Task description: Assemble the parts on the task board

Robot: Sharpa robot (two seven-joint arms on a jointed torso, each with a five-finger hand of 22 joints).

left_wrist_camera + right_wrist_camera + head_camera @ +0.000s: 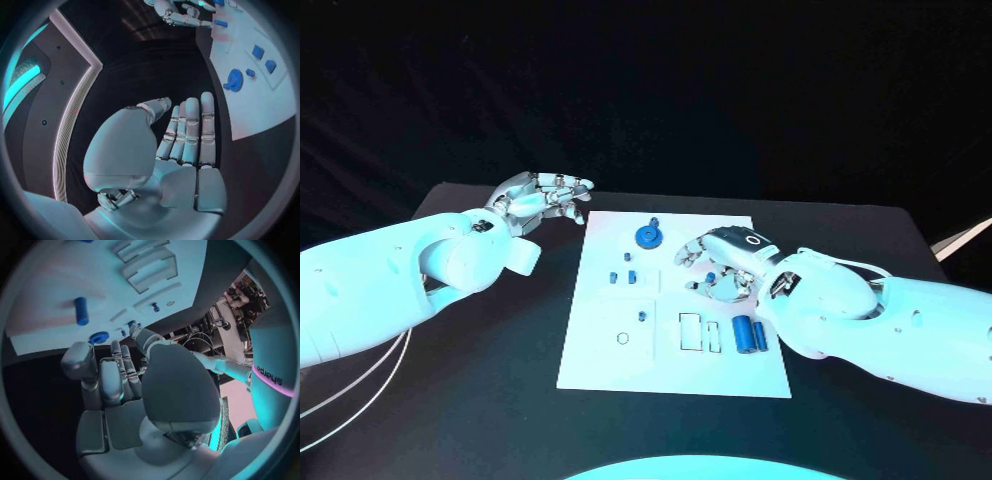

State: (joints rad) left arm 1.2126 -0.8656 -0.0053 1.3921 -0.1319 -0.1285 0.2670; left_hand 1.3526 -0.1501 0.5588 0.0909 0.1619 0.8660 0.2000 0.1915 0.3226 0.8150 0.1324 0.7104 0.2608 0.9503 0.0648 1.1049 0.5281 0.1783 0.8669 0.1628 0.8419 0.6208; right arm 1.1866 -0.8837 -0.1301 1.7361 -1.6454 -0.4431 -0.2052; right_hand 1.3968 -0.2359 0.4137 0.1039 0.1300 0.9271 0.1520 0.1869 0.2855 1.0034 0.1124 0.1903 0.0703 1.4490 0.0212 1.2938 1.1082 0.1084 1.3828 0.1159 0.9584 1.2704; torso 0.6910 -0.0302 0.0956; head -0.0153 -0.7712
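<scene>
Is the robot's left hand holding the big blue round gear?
No, the left hand is off the board's edge, fingers straight and holding nothing, while the gear lies on the task board.

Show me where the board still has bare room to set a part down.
The task board is barest along its near edge, below the rectangular slots and the two blue cylinders. Its far right corner, right of the blue gear, is also bare. The middle is crowded: small blue parts and the right hand over them.

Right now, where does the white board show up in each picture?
Head view: task board mid-table, between the arms.
Left wrist view: beside and beyond the left hand.
Right wrist view: beyond the right hand.
Shared landmark: the right hand, over the board.
</scene>
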